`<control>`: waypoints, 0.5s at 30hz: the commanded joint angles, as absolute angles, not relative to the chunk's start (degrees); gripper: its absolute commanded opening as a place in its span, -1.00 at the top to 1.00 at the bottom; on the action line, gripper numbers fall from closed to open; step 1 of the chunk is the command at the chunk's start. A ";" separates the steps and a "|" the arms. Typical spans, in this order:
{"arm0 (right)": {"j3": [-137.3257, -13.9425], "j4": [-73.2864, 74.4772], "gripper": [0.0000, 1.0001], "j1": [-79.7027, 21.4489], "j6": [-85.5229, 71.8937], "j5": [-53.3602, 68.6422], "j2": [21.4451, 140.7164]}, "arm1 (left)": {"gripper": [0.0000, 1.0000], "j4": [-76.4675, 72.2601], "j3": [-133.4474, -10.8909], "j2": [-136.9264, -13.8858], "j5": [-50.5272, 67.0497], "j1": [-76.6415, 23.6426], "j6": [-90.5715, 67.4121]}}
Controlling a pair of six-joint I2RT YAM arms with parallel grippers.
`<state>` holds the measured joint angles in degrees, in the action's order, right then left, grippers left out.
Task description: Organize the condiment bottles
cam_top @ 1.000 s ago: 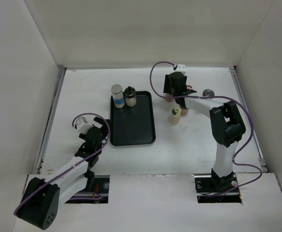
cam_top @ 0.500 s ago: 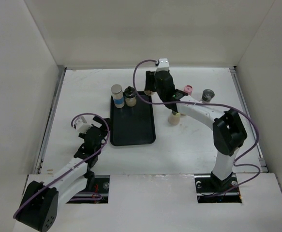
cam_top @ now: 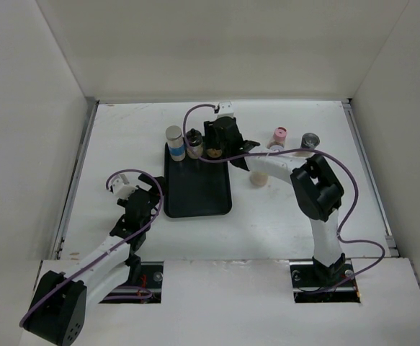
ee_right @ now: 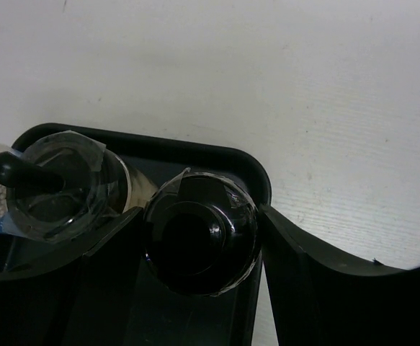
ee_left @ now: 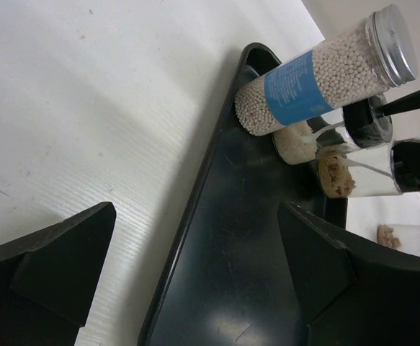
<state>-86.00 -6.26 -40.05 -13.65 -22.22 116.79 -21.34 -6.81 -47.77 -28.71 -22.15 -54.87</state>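
A black tray [cam_top: 197,189] lies at the table's middle. At its far edge stand a white bottle with a blue band [cam_top: 174,141] and a black-capped bottle [cam_top: 193,143]. My right gripper [cam_top: 217,144] is shut on another black-capped bottle [ee_right: 201,234] at the tray's far right corner, beside the first black cap [ee_right: 57,184]. My left gripper [cam_top: 150,193] is open and empty at the tray's left edge [ee_left: 195,216]. The blue-band bottle [ee_left: 318,79] also shows in the left wrist view. A cream bottle [cam_top: 259,176], a pink-capped bottle [cam_top: 279,137] and a grey-capped bottle [cam_top: 310,140] stand right of the tray.
White walls enclose the table on the left, the back and the right. The right arm's purple cable [cam_top: 195,119] loops above the tray's far end.
My right gripper has swung left from the bottles at the right to the tray's far right corner, carrying a black-capped bottle. The left arm has barely moved.
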 commanded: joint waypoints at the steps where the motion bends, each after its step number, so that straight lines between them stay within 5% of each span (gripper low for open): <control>1: -87.80 -10.63 -0.10 -40.12 -15.20 -22.33 117.07 | -1.00 -24.26 -6.68 -47.63 -28.48 -22.10 -54.40; 6: -86.23 -11.51 -0.64 -40.12 -15.73 -22.15 114.36 | -1.00 -24.26 -6.59 -47.37 -28.39 -21.84 -54.40; 15: -72.89 -12.65 -0.80 -40.30 -14.68 -24.25 97.06 | -1.00 -24.08 -6.68 -47.81 -28.22 -22.02 -54.32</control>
